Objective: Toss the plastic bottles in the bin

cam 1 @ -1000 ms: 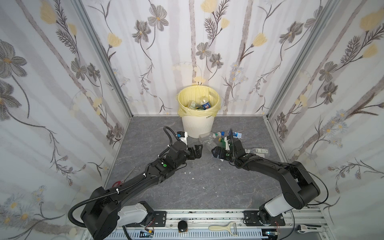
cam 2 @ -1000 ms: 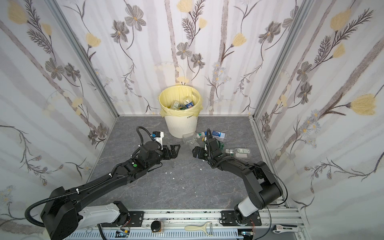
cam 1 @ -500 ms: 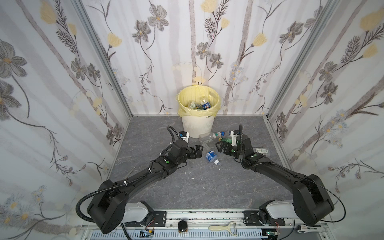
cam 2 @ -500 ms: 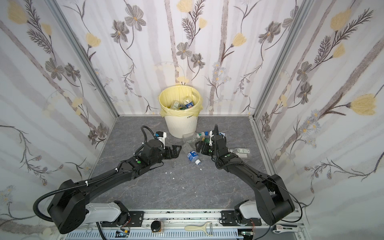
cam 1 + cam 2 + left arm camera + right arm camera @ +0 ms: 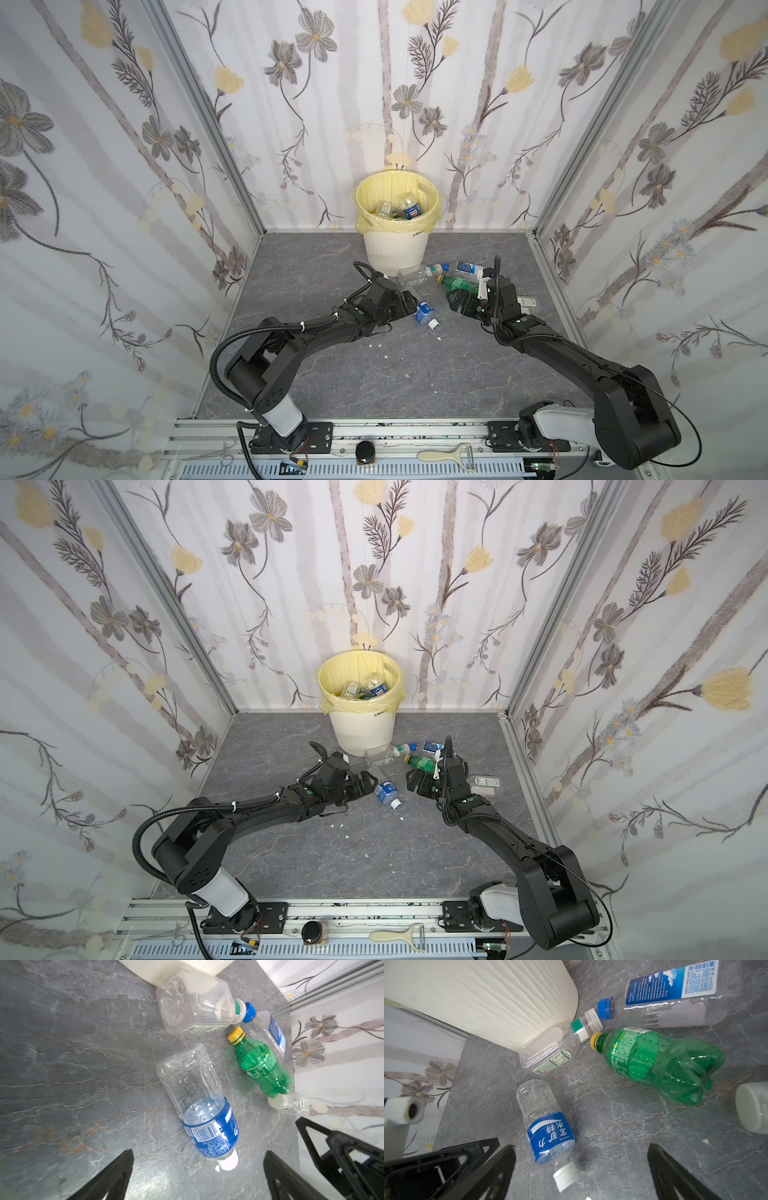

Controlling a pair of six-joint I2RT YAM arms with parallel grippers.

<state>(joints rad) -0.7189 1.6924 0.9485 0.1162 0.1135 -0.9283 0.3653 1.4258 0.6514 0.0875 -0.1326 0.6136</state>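
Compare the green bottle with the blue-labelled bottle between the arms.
The green bottle has a yellow cap; the blue-labelled bottle is clear, white-capped. The green bottle looks dented, among other bottles; the blue-labelled bottle lies alone. Both lie capped on their sides.

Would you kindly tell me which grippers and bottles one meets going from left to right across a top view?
Left gripper → blue-labelled bottle → right gripper → clear bottle furthest right.

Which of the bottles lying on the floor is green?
The Sprite bottle with the yellow cap; the other bottles on the floor are clear plastic.
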